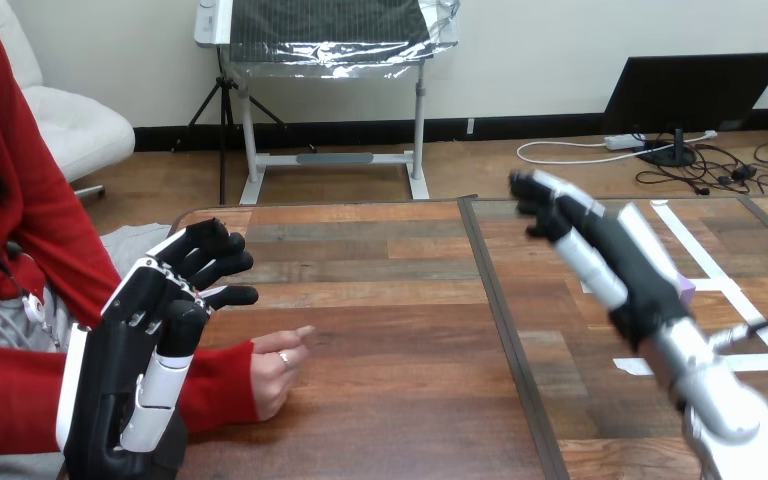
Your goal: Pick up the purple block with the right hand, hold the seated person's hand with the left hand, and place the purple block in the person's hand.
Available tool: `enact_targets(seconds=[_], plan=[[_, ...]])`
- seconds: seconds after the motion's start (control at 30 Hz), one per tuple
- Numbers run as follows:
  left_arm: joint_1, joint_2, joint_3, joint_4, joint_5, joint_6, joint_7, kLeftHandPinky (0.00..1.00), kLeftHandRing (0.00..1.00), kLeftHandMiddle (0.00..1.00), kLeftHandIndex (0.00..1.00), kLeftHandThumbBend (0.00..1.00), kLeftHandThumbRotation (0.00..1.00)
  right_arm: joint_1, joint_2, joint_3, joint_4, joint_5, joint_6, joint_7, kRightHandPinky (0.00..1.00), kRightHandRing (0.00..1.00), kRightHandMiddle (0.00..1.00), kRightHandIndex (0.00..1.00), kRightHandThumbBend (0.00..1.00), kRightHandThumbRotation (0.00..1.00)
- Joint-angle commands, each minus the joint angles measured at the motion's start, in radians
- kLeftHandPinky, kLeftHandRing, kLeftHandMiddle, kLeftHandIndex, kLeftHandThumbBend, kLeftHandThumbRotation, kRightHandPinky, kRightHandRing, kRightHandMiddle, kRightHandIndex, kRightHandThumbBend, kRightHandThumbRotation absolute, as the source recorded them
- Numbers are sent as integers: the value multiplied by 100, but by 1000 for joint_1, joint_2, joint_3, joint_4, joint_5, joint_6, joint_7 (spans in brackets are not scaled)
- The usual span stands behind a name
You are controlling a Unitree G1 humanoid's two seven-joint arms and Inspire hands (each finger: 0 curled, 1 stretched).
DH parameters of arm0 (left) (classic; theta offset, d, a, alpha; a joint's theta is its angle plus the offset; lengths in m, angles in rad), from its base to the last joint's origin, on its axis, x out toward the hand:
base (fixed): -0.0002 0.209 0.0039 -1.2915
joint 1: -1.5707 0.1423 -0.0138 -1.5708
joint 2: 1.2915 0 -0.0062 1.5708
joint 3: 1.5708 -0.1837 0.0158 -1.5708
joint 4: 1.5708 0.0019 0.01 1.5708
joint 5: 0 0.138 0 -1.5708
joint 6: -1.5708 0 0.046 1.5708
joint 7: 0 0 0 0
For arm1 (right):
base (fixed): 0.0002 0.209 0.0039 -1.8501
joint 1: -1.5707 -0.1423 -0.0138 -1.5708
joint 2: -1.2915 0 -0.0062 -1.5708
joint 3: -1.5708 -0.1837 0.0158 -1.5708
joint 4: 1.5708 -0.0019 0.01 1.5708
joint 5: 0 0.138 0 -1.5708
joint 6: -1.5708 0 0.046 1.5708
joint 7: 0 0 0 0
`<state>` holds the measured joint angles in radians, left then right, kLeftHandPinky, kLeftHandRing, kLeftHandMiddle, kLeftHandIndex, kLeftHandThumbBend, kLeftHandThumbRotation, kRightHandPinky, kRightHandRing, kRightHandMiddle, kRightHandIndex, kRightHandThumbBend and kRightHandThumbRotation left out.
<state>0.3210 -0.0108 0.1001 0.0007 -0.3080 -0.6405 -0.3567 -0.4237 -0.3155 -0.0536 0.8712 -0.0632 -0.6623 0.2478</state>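
Purple block [685,290], one, partly hidden behind the right robot hand [628,268] at the wooden tabletop's [390,330] right.
Both robot hands are released, holding nothing; the left robot hand [145,335] hovers just beside the person's hand [278,372].
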Motion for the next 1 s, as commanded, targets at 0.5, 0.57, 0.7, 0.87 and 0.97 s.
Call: enact_targets(seconds=[0.5, 0.57, 0.7, 0.87, 0.97], plan=[[136, -32, -20, 0, -3, -13, 8, 61, 73, 74, 72, 80, 70, -378, -97, 39, 252, -176, -1, -205, 84, 89, 90, 89, 88, 93], [135, -33, -20, 0, -3, -13, 9, 61, 73, 73, 72, 80, 70, -393, -100, 38, 269, -181, 8, -209, 85, 89, 90, 89, 88, 91], [133, -35, -21, 0, 2, -15, 13, 61, 73, 73, 71, 79, 70, -432, -115, 45, 304, -200, 48, -216, 85, 90, 91, 89, 88, 89], [131, -37, -23, 3, 6, -21, 15, 61, 72, 73, 71, 77, 70, -470, -132, 64, 336, -232, 95, -240, 81, 86, 91, 90, 89, 87], [132, -36, -26, 4, 0, -19, 10, 61, 72, 73, 71, 78, 70, -491, -143, 77, 355, -252, 123, -250, 79, 85, 90, 90, 89, 85]])
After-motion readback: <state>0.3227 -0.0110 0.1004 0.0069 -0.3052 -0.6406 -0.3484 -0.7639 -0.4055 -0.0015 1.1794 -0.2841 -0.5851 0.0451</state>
